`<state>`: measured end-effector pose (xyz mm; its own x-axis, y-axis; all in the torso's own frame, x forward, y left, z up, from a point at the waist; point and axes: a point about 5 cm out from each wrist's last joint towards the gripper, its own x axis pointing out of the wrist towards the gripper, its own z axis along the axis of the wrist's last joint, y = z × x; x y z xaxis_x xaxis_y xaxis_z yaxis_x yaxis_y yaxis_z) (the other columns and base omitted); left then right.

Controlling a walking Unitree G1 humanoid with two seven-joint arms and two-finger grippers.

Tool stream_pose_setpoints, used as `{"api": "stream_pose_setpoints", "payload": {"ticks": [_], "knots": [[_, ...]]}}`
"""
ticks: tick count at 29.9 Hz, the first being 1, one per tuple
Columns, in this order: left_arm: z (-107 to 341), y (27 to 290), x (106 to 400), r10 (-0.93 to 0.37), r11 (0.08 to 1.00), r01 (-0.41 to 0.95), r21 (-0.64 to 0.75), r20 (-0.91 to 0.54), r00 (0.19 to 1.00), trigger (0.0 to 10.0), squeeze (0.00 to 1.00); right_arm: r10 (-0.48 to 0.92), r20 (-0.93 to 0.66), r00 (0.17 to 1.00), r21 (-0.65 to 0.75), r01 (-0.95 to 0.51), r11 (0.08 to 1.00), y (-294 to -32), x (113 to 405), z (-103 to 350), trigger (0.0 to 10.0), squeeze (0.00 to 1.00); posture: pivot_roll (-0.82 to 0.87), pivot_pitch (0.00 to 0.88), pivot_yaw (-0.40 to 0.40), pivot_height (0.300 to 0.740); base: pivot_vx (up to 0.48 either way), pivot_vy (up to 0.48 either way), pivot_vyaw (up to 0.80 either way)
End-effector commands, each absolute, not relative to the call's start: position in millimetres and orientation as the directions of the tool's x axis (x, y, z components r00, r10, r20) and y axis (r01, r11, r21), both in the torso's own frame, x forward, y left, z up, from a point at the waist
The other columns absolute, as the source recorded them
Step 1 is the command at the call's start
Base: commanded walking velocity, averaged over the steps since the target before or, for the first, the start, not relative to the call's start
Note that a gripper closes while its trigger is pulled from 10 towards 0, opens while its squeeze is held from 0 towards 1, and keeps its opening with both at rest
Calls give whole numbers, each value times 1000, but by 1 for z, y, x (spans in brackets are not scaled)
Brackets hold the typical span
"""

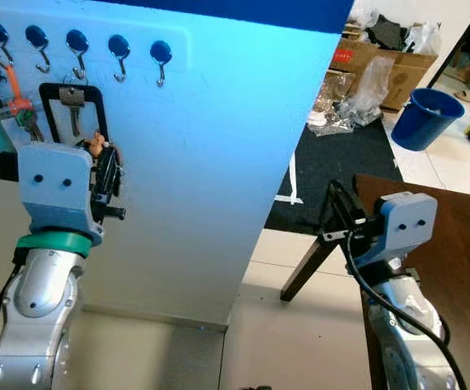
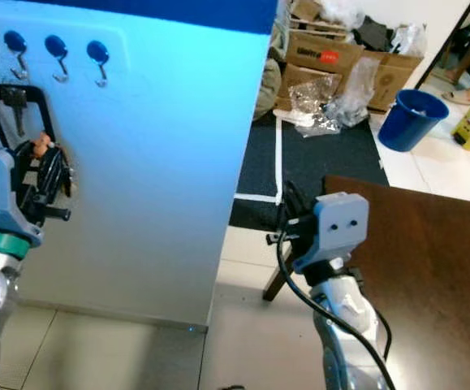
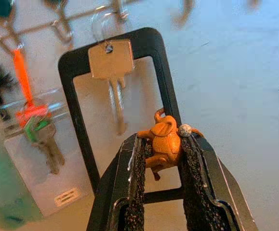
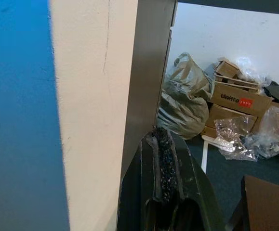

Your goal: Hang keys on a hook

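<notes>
— Where is the key?

— The silver key (image 3: 111, 67) hangs by its ring from a hook (image 1: 78, 50) on the white board (image 1: 218, 162), inside a black rectangular frame (image 3: 76, 110). Its small orange charm (image 3: 162, 144) is pinched between the two pads of the left gripper (image 3: 161, 159), which is clamped on it, close against the board.

— Anything else on the hooks?

— Just beside it, another bunch of keys (image 3: 43, 137) with an orange strap and a green tag. Further hooks in the same row carry nothing.

— Containers?

— A blue bucket (image 1: 426, 118) on the tiled floor, contents not visible; cardboard boxes (image 2: 340, 57) with clear plastic bags heaped around them.

— And the arms?

— The left arm reaches up to the board. The right gripper (image 4: 164, 163) is held higher than the dark wooden table (image 2: 429, 244), fingers pressed together, holding nothing.
</notes>
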<state>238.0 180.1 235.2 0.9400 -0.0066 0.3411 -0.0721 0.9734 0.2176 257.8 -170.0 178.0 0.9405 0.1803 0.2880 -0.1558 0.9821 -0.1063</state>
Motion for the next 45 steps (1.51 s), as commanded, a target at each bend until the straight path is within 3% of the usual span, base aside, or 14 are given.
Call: {"api": "stream_pose_setpoints", "payload": {"ticks": [1, 8, 10, 15, 24, 32, 33, 34, 35, 40, 41, 43, 44, 45], "knots": [[238, 175, 232, -77, 976, 2, 219, 338, 938, 10000, 0, 183, 274, 944, -109, -159, 981, -170, 258, 175, 10000, 0, 46, 48, 24, 740, 0, 0, 0], [228, 170, 220, -246, 938, 168, 302, 242, 939, 10000, 0, 196, 272, 942, -110, -172, 979, -169, 261, 175, 10000, 0, 53, 52, 20, 740, 0, 0, 0], [209, 174, 213, -291, 895, 218, 388, 139, 947, 10000, 0, 205, 273, 940, -111, -181, 977, -167, 262, 176, 10000, 0, 70, 62, 14, 740, 0, 0, 0], [199, 187, 216, -192, 880, 116, 461, 121, 974, 10000, 0, 211, 275, 938, -111, -187, 976, -166, 264, 177, 10000, 0, 73, 64, 14, 740, 0, 0, 0], [225, 193, 227, -83, 926, -21, 377, 259, 962, 10000, 0, 216, 274, 937, -105, -194, 975, -163, 265, 175, 10000, 0, 72, 65, 19, 740, 0, 0, 0], [218, 186, 247, -7, 935, -88, 345, 263, 965, 10000, 0, 217, 277, 936, -102, -195, 975, -162, 265, 175, 10000, 0, 68, 65, 20, 740, 0, 0, 0], [217, 183, 249, -15, 938, -78, 338, 263, 965, 10000, 537, 216, 276, 936, -102, -195, 975, -162, 264, 175, 10000, 0, 68, 65, 20, 740, 0, 0, 0], [217, 183, 249, -15, 938, -78, 338, 263, 965, 10000, 537, 216, 276, 936, -102, -195, 975, -162, 264, 175, 10000, 0, 68, 65, 20, 740, 0, 0, 0], [216, 179, 251, -29, 945, -58, 321, 261, 965, 10000, 1000, 216, 276, 937, -102, -195, 976, -162, 264, 176, 10000, 0, 55, 68, 20, 740, 0, 0, 0], [216, 176, 254, -30, 951, -53, 304, 260, 965, 10000, 1000, 213, 276, 937, -103, -192, 976, -163, 263, 176, 10000, 0, 47, 73, 19, 740, 0, 0, 0], [216, 177, 256, -18, 952, -64, 300, 262, 965, 10000, 741, 213, 275, 938, -105, -191, 976, -164, 262, 176, 10000, 0, 47, 74, 18, 740, 0, 0, 0], [217, 178, 257, -7, 951, -75, 299, 264, 965, 10000, 741, 212, 275, 938, -105, -190, 976, -164, 262, 176, 10000, 0, 47, 74, 18, 740, 0, 0, 0], [218, 179, 258, 11, 950, -94, 296, 270, 963, 10000, 0, 213, 275, 938, -106, -191, 976, -164, 262, 176, 10000, 0, 47, 75, 17, 740, 0, 0, 0], [219, 181, 259, 31, 949, -115, 294, 276, 961, 10000, 0, 213, 275, 938, -106, -191, 976, -164, 262, 176, 10000, 0, 47, 75, 18, 740, 0, 0, 0]]}}
